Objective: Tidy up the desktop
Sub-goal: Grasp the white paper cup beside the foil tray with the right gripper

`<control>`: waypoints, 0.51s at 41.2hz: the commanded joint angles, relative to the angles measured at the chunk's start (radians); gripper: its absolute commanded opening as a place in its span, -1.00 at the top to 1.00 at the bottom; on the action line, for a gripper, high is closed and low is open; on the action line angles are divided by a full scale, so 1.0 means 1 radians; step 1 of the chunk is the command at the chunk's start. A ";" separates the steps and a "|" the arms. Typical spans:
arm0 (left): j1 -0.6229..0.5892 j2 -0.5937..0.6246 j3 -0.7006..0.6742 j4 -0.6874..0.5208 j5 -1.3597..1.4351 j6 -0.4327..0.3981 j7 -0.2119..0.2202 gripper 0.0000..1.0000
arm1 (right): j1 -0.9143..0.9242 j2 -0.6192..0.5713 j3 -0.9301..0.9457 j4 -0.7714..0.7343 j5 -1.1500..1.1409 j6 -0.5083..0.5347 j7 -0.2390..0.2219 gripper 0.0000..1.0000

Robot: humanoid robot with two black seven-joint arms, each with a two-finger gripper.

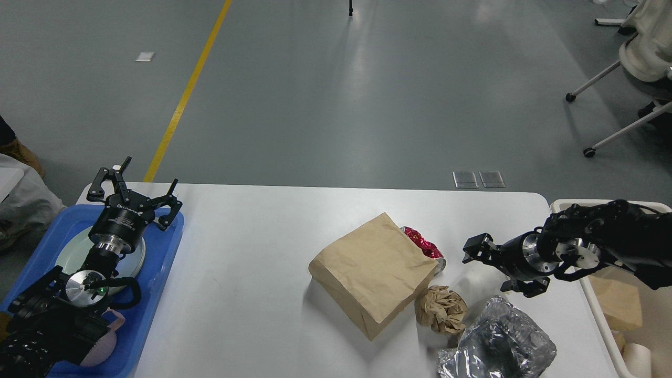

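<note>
The white desktop (252, 273) carries a brown paper bag (373, 273) lying flat. A crushed red can (422, 245) lies at the bag's right edge, with a crumpled brown paper ball (441, 308) and crinkled silver foil (496, 344) in front of it. My right gripper (484, 272) is open and low over the desktop, just right of the can and above the foil. A white paper cup shows between its fingers. My left gripper (139, 181) is open and empty above the far end of the blue tray (157, 273).
The blue tray at the left edge holds a stack of pale plates (134, 260) and a pink item (102, 353). A beige bin (604, 328) stands off the right edge with brown and white rubbish inside. Office chair legs (604, 142) stand far right on the floor.
</note>
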 commanded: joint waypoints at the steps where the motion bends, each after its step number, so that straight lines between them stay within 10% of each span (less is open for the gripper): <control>1: 0.000 0.000 0.000 0.001 0.001 0.000 0.000 -0.92 | -0.046 0.054 0.001 -0.065 0.001 -0.009 0.000 -1.00; 21: 0.000 0.001 0.000 -0.001 0.000 0.000 0.000 -0.92 | -0.078 0.089 0.003 -0.108 0.001 -0.072 0.000 -0.81</control>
